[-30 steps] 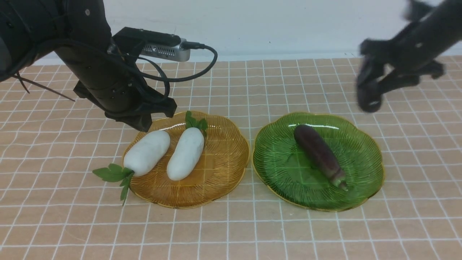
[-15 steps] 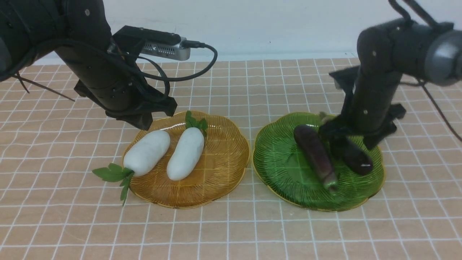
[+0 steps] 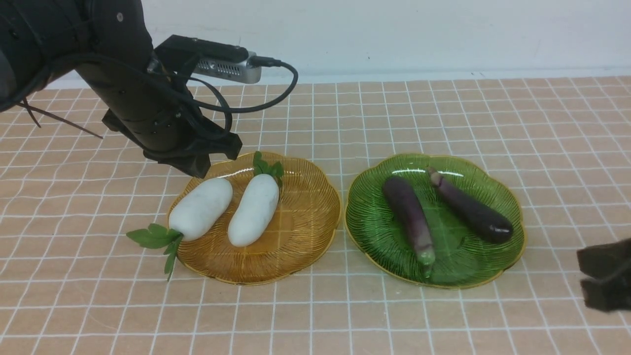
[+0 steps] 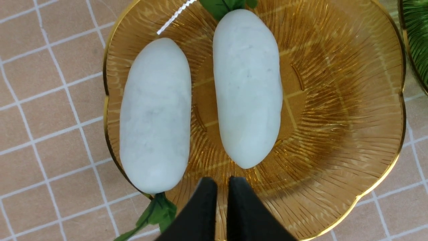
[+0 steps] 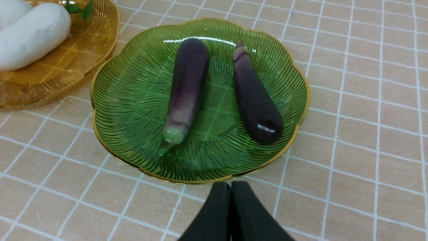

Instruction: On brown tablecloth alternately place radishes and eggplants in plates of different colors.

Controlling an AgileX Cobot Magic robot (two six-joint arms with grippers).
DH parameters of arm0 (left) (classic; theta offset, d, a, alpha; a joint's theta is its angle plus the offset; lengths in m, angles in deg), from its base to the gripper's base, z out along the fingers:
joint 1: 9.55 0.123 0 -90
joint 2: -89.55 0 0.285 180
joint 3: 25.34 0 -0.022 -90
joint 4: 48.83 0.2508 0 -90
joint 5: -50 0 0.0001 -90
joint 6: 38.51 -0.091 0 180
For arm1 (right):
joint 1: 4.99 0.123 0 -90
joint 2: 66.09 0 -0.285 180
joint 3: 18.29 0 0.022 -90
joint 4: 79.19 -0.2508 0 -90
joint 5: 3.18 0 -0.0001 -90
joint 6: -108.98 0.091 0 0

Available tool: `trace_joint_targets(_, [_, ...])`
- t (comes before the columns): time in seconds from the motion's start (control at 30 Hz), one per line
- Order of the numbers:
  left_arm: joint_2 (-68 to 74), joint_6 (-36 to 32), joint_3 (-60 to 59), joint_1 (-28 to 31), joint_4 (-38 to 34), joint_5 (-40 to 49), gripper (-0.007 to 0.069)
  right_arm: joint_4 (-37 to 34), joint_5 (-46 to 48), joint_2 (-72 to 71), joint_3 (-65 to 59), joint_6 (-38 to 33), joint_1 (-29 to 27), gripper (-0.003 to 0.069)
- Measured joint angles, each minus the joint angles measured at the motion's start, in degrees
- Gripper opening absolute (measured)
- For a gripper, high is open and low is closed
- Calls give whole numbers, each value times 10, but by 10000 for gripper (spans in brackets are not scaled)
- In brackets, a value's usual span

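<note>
On the brown tablecloth [image 3: 345, 118] two white radishes [image 3: 201, 208] [image 3: 255, 209] lie side by side in the amber plate [image 3: 305, 246]. Two purple eggplants [image 3: 409, 217] [image 3: 471, 209] lie side by side in the green plate [image 3: 374, 231]. My left gripper [image 3: 194, 170] hangs above the amber plate's far left rim, shut and empty. In the left wrist view the gripper [image 4: 222, 187] is over the plate [image 4: 351, 117], just off the radishes [image 4: 155, 113] [image 4: 248, 87]. My right gripper [image 3: 604, 273] is at the near right, off the green plate. The right wrist view shows it [image 5: 230, 190] shut and empty, clear of the eggplants [image 5: 187, 87] [image 5: 254, 100].
The two plates sit close together at mid table, rims almost touching. One radish's green leaves [image 3: 155, 239] hang over the amber plate's near left rim onto the cloth. A white wall [image 3: 394, 29] runs behind the cloth's far edge.
My right arm brought the second eggplant down into the green plate, let it go and drew back to the near right. The first eggplant shifted left. The left arm stayed still.
</note>
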Motion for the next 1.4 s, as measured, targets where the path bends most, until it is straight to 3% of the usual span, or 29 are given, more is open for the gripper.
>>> trace_joint_targets(0.2, [0, 0, 0, 0, 0, 0, 38, 0, -13, -145, -75, 0, -15, -15])
trace_joint_targets(0.4, [-1, 0, 0, 0, 12, 1, 38, 0, -40, -347, -204, 0, -119, -15])
trace_joint_targets(0.5, [-18, 0, 0, 0, 26, 24, 38, 4, -30, -412, -266, 0, -143, -15])
trace_joint_targets(0.87, [-233, 2, -18, 0, 72, 113, 38, 14, -42, -421, -280, 0, -144, -15])
trace_joint_targets(1.17, [-457, 49, -252, 0, 56, 85, 38, 14, -44, -421, -281, 0, -145, -15])
trace_joint_targets(1.33, [-589, 62, -423, 0, 31, -30, 38, 14, -44, -421, -281, 0, -145, -15])
trace_joint_targets(1.4, [-672, 63, -540, 0, 6, -127, 38, 14, -44, -421, -281, -2, -145, -15])
